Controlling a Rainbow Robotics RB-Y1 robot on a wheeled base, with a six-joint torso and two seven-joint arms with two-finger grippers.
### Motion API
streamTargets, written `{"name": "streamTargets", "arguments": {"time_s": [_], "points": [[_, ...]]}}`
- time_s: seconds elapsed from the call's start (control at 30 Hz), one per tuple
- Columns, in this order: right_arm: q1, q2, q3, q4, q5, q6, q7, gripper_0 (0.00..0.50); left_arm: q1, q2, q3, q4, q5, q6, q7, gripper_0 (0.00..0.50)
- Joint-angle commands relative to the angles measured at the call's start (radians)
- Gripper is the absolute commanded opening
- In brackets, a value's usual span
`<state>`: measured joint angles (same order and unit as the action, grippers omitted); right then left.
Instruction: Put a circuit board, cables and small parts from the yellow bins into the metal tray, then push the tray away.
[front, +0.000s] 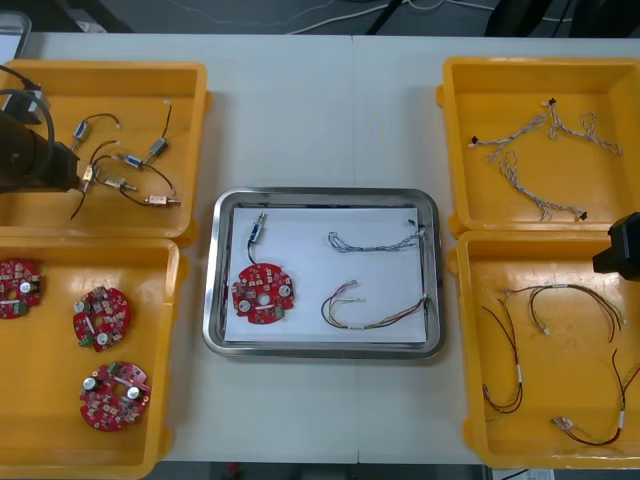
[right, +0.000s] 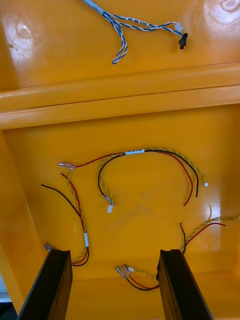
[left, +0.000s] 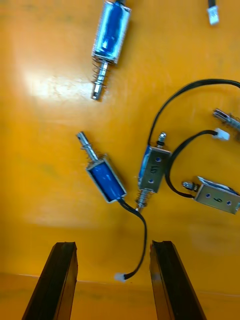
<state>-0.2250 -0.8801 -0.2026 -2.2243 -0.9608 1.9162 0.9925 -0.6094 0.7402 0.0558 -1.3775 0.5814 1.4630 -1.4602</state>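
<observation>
While the tray (front: 325, 196) is sitting mid-counter (front: 320, 100) betw. the bins, it is already carrying one board (front: 262, 293), a small part (front: 258, 232) w/ a black lead, a blue-white cable (front: 375, 241) and a red-yellow cable (front: 375, 312), so loading is looking mostly done, imo. What is remaining is perhaps one more item, then the push away, which is not yet begun, the tray lying level w/ the bins. The left gripper (left: 113, 245) is hovering over the far left bin (front: 190, 90), jaws standing wide apart, gripping nothing and touching nothing. Loose small parts (left: 105, 180) are lying just beyond its fingers, one black lead (left: 144, 240) trailing into the gap. The right gripper (right: 116, 252) is hanging over the near right bin (front: 570, 370), jaws likewise wide open and empty. More red-yellow cables (right: 150, 152) are sprawling on the bin floor beyond, one connector end (right: 129, 270) lying betw. the fingers, apparently untouched. Three spare boards (front: 101, 318) are waiting in the near left bin (front: 40, 400), more blue-white cables (front: 530, 170) in the far right bin (front: 500, 85).
</observation>
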Motion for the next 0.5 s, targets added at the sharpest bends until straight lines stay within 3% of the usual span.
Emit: {"name": "streamTargets", "arguments": {"time_s": [0.03,0.2,0.5], "points": [[0.010,-0.042,-0.035,-0.029,-0.009,0.004,-0.029,0.500,-0.067,0.018,0.042,0.017,-0.025,-0.006,-0.002,0.428],[0.010,-0.042,-0.035,-0.029,-0.009,0.004,-0.029,0.500,-0.127,0.018,0.048,0.106,-0.035,-0.010,0.012,0.426],[0.010,-0.042,-0.035,-0.029,-0.009,0.004,-0.029,0.500,-0.150,0.013,0.047,0.155,-0.046,-0.035,0.034,0.426]]}}
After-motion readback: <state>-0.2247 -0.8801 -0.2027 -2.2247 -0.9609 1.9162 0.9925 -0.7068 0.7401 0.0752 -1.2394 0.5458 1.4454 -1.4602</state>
